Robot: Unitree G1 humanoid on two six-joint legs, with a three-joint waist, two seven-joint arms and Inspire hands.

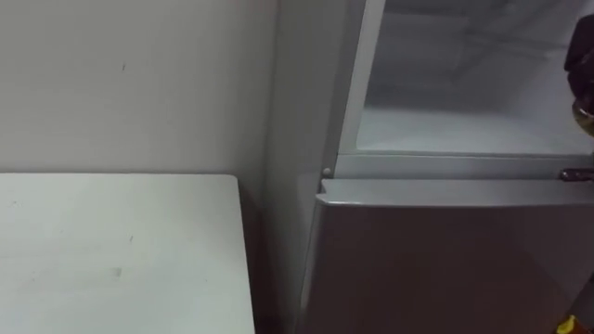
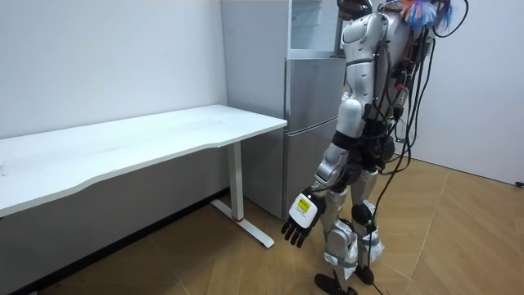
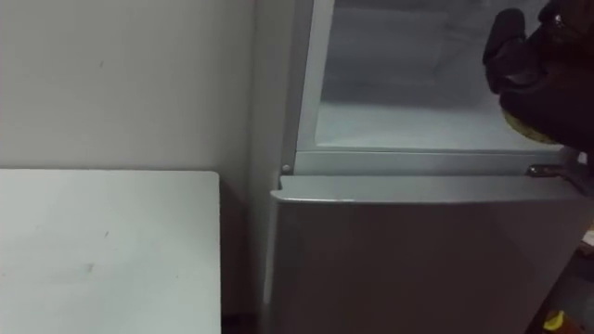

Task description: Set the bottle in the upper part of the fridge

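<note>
The right hand point(image 3: 543, 65) is at the open upper fridge compartment point(image 3: 408, 125), its fingers clenched round what looks like the yellowish bottle point(image 3: 531, 128). The bottle is probably light, stiff and slippery, best gripped mid-body. The left hand point(image 2: 296, 231) hangs released.

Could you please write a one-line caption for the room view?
Robot standing at the fridge beside a white table, upper compartment open, left hand hanging open.

White table point(image 2: 123, 147) against wall point(image 2: 98, 57), wooden floor point(image 2: 458, 238)
</note>
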